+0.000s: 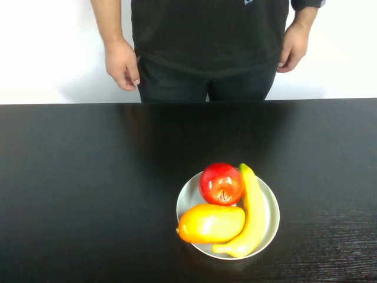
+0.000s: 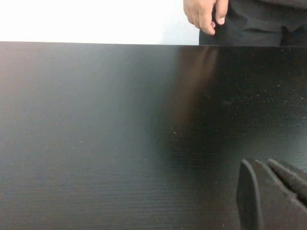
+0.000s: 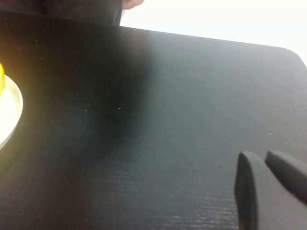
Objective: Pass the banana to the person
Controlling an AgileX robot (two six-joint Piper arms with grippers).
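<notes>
The banana point(image 1: 253, 212) is long, yellow and curved. It lies along the right side of a white plate point(image 1: 273, 203) near the table's front, beside a red apple point(image 1: 221, 183) and a plump orange-yellow fruit point(image 1: 211, 223). The person point(image 1: 206, 47) stands behind the far edge in a black shirt, both hands hanging down. My left gripper point(image 2: 268, 177) is shut and empty, low over bare table to the left of the plate. My right gripper point(image 3: 264, 165) is shut and empty, over bare table to the right of the plate point(image 3: 9, 115). Neither gripper shows in the high view.
The black table point(image 1: 88, 177) spans the whole view, and its far edge runs just in front of the person. The person's hand point(image 2: 204, 14) hangs above that far edge in the left wrist view. A white wall is behind.
</notes>
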